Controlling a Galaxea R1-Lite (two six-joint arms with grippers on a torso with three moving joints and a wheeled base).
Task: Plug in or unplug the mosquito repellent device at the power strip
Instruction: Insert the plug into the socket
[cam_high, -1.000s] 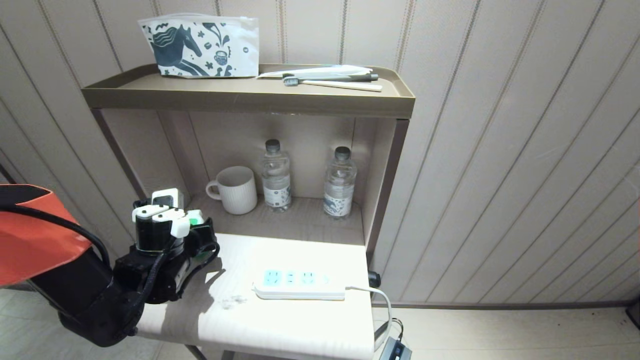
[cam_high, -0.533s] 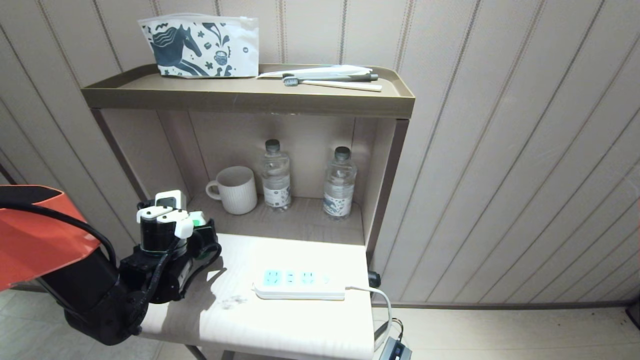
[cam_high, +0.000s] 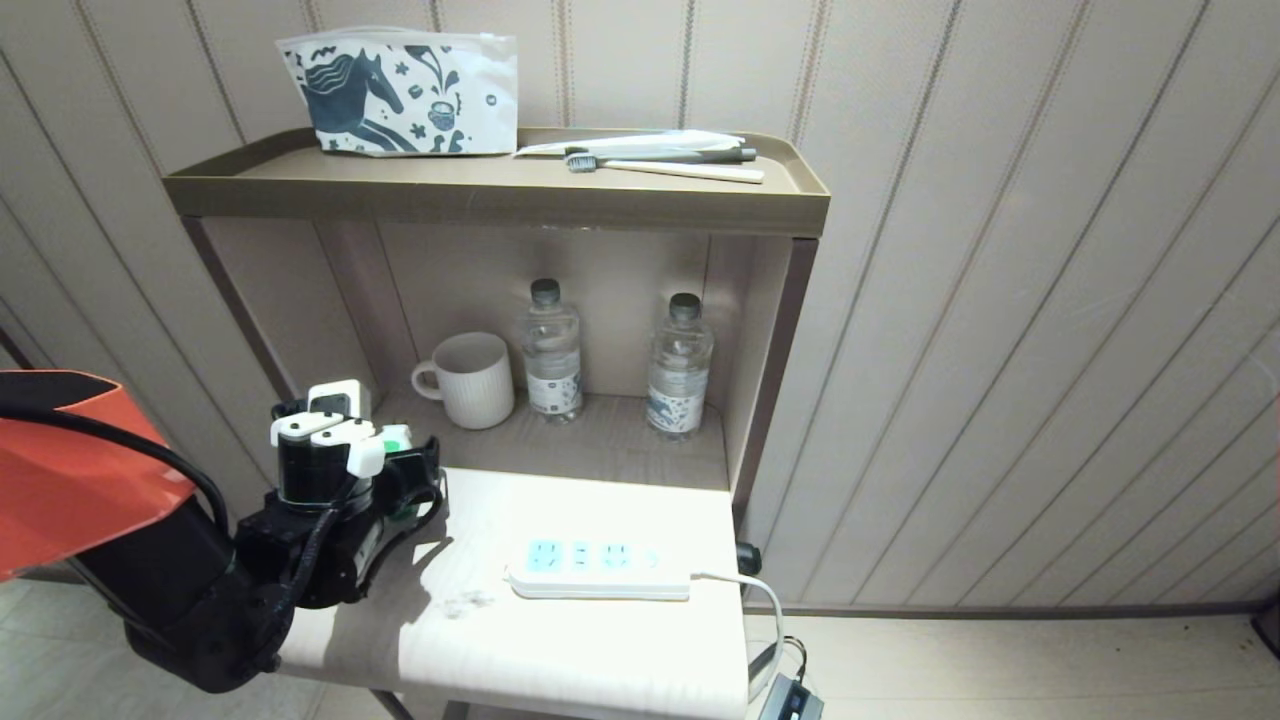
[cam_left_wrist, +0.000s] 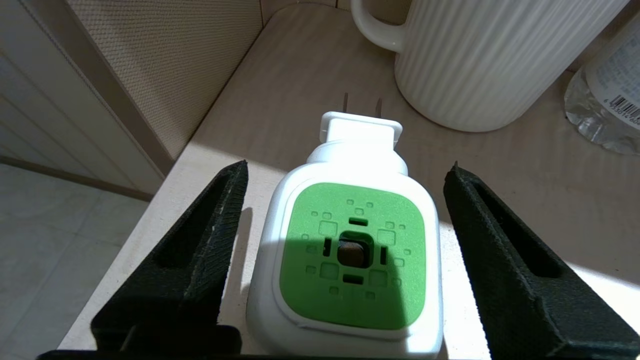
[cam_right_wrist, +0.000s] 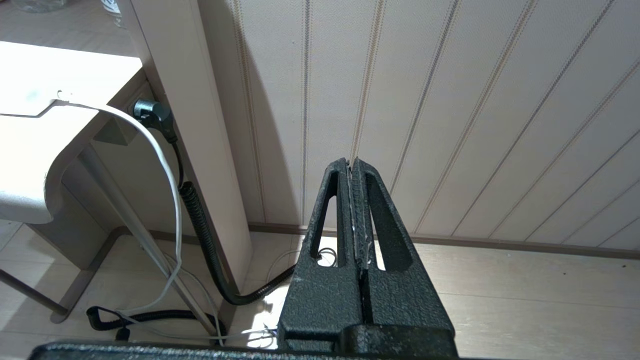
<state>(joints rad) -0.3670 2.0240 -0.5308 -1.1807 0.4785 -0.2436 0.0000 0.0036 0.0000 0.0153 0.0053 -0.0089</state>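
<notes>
- Our left gripper (cam_left_wrist: 345, 260) is spread wide; the device (cam_left_wrist: 350, 250) stands between the fingers (cam_left_wrist: 200, 260), clear of both.
- Its prongs point away from us, toward the mug (cam_left_wrist: 480, 60).
- The strip (cam_high: 598, 568) lies off to the gripper's right, sockets empty.
- We judge the device light, rigid and smooth: pinch the flat white sides of the head, never the green face or prongs.
- Right gripper (cam_right_wrist: 356, 200) hangs pressed together, near the floor.

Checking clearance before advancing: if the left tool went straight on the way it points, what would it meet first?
The mosquito repellent device, standing between the left tool's open fingers; beyond it probably the white mug, though depth is unclear.
</notes>
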